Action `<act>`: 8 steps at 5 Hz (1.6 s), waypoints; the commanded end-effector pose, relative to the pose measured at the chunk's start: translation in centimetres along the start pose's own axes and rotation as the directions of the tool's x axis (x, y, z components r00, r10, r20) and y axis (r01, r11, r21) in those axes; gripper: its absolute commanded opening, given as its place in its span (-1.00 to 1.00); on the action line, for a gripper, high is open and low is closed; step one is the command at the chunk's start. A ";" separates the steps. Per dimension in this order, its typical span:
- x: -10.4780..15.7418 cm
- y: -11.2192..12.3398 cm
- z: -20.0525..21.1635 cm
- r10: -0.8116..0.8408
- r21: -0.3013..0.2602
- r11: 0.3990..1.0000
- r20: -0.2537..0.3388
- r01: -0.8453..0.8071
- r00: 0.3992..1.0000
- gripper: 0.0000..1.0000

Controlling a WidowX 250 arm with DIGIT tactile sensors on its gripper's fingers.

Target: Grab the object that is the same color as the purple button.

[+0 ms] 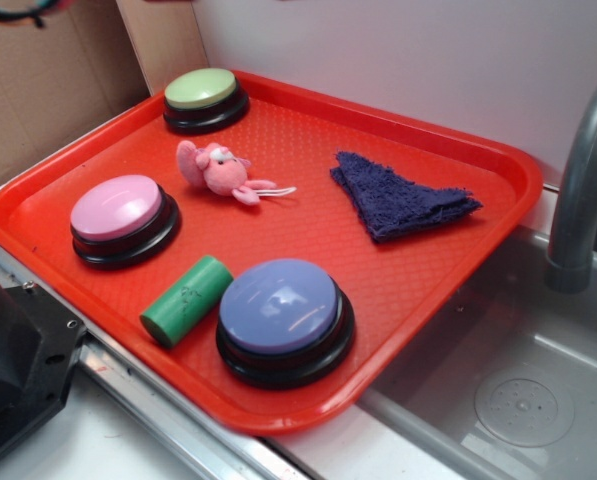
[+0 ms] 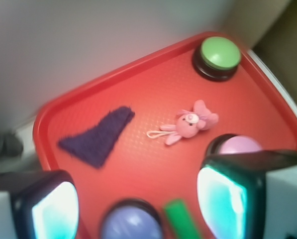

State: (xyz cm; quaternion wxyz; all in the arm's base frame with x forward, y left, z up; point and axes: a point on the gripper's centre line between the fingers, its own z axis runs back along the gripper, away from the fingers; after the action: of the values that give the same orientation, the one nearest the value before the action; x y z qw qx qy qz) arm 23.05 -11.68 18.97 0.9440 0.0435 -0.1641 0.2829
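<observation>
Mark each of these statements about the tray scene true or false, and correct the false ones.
1. The purple cloth lies flat on the red tray, touching nothing else. True.
2. The green cylinder stands upright beside the green button. False: it lies on its side between the pink button and the purple button.
3. The gripper is shut on the cloth. False: its fingers stand wide apart and hold nothing, above the tray's near end.
4. The pink plush toy lies between the green button and the pink button. True.
5. All three buttons have black bases. True.
</observation>
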 end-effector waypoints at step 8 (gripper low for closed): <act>2.6 -4.5 -18.5 0.295 -0.044 0.951 -0.183 -0.307 0.938 1.00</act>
State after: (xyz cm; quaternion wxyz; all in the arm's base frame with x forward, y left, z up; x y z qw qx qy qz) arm 31.61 -12.42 2.00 0.9022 -0.0271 -0.0785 0.4232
